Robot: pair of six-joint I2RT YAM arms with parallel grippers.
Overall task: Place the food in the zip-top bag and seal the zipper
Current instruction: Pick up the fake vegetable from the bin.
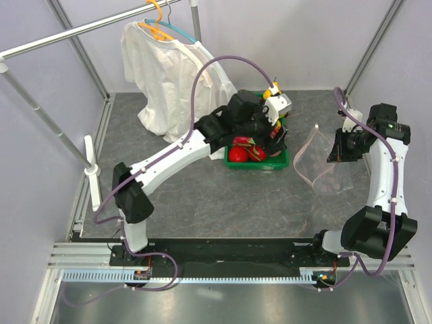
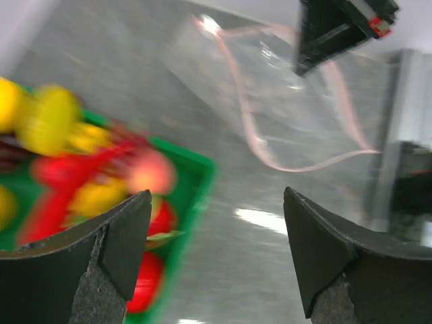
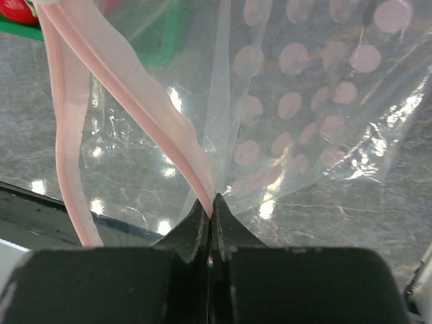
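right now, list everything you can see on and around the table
green tray: one, green, table centre
toy food: several, red and yellow, in the tray
zip-top bag: one, clear with pink dots, right of the tray
zipper: one, pale pink, along the bag's mouth
white shirts: two, white, hanging at the back
hangers: two, orange and teal, on the rail
left fingers: open, beside the tray
right fingers: shut on the bag's mouth

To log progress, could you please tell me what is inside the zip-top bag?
Nothing shows through the zip-top bag, which the right pincer pinches at its edge. The food lies in the green tray. The arm covers one corner.
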